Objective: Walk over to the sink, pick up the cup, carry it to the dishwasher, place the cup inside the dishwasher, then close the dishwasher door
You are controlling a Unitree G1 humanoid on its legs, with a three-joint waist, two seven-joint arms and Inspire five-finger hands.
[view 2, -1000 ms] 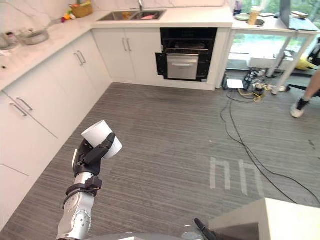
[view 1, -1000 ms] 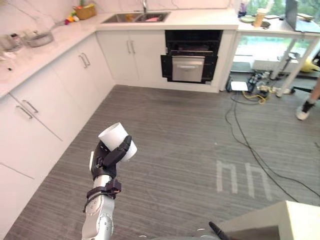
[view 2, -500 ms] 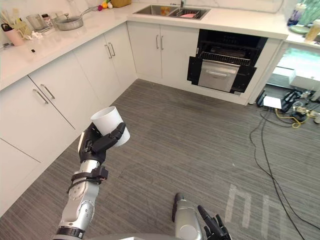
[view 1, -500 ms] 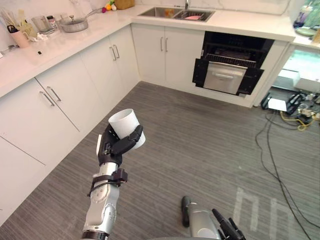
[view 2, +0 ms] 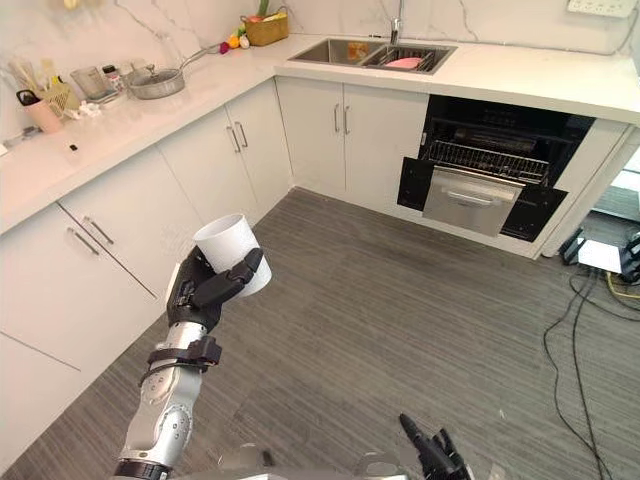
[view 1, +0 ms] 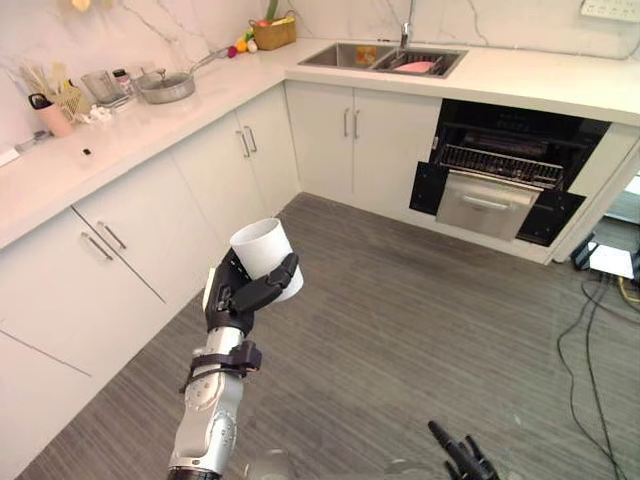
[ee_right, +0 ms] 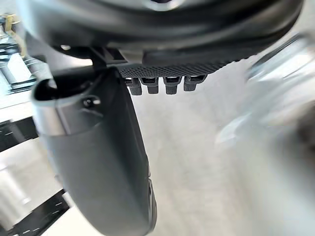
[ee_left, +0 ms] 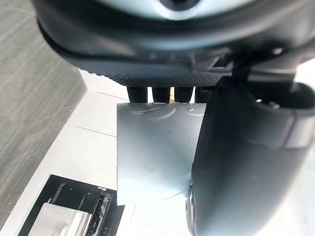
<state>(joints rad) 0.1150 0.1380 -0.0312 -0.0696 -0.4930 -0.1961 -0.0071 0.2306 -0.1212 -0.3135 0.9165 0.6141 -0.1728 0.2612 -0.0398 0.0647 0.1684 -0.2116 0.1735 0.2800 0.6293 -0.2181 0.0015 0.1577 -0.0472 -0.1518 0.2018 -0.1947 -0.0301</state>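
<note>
Cup taken, my left hand clamped round it; open dishwasher at 1 o'clock; placing, door closing left

Left hand raised, curled — right hand low, relaxed

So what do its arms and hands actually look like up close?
The left arm is a smooth silver-grey tube, ringed at the wrist by a black band. The left robot hand is dark, almost black, with slim fingers, a thick thumb and a white patch on its side. The right robot hand is equally dark, with thin fingers and a finely dotted palm edge.
</note>
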